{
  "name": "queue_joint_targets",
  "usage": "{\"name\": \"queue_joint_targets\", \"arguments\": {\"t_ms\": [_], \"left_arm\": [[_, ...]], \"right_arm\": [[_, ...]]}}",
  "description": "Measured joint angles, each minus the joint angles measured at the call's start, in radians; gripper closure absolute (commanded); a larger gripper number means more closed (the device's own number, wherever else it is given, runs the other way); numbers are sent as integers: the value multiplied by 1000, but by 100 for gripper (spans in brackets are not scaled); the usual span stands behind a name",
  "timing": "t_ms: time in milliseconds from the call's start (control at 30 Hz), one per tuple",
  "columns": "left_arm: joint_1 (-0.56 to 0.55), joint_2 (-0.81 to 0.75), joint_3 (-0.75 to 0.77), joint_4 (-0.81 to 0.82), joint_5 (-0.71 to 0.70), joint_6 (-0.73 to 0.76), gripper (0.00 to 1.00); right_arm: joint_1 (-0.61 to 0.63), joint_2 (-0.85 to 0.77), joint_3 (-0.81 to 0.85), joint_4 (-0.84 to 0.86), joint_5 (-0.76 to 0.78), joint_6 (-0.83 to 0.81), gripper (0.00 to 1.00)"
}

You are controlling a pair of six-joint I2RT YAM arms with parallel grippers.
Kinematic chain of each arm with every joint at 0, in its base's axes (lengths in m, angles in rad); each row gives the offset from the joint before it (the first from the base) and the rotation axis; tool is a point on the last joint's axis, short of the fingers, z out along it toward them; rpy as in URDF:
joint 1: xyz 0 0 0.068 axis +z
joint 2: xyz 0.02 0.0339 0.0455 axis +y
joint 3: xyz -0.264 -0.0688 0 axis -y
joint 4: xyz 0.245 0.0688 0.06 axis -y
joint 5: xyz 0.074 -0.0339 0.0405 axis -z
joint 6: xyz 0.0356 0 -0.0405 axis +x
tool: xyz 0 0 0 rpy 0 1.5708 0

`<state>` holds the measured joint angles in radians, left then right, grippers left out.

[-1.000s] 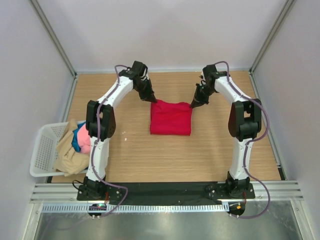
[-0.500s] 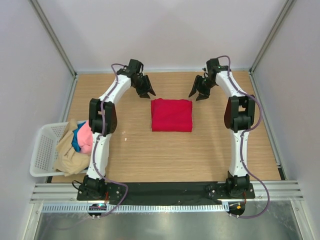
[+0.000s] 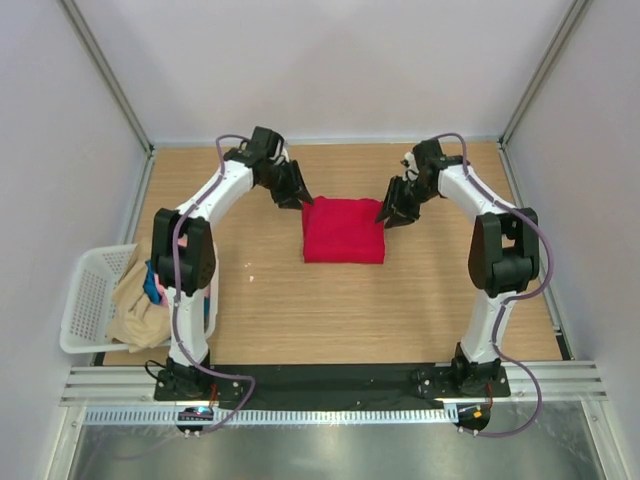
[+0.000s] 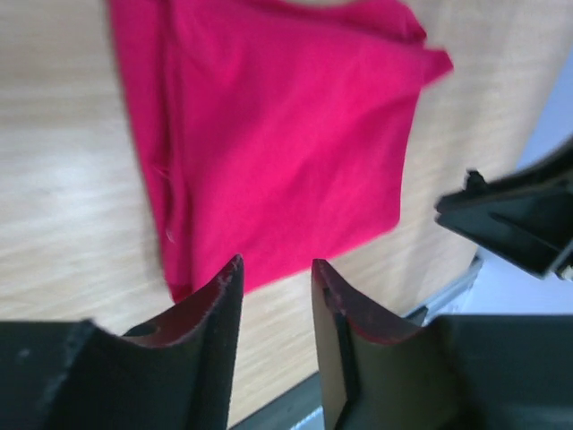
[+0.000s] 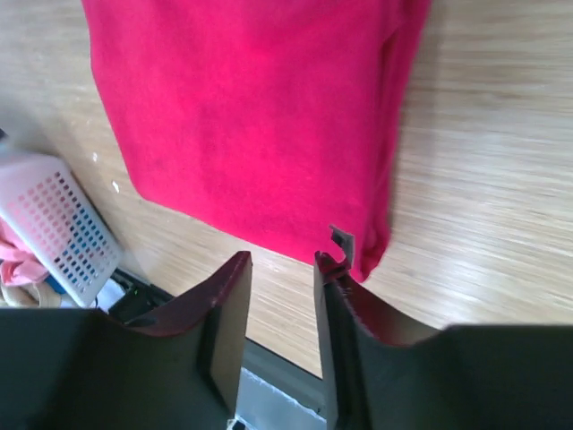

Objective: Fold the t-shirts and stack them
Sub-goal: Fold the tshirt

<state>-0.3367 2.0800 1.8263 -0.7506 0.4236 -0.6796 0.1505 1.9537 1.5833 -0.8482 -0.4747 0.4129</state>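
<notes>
Still working on the red t-shirt [image 3: 343, 231], folded flat mid-frame on the tabletop [image 3: 300, 300], left claw [image 3: 298, 197] and right claw [image 3: 390, 213] open and empty by its top corners; left to do, other shirts [image 3: 132, 305] in the basket [image 3: 85, 300], lower left.

bare tabletop [image 3: 300, 310] around the red t-shirt [image 3: 343, 230], left gripper [image 3: 303, 201] and right gripper [image 3: 386, 217] at its far corners, basket [image 3: 85, 300] far left
</notes>
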Motion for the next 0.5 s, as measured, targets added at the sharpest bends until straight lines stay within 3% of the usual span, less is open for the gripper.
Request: {"name": "queue_joint_targets", "arguments": {"t_ms": [67, 300, 500], "left_arm": [[-33, -35, -75, 29, 26, -1, 68], [-112, -34, -184, 114, 84, -13, 72], [-94, 78, -71, 235, 144, -36, 73]], "right_arm": [[16, -18, -69, 51, -31, 13, 72], [9, 42, -140, 304, -115, 146, 94], [3, 179, -88, 496, -172, 254, 98]]}}
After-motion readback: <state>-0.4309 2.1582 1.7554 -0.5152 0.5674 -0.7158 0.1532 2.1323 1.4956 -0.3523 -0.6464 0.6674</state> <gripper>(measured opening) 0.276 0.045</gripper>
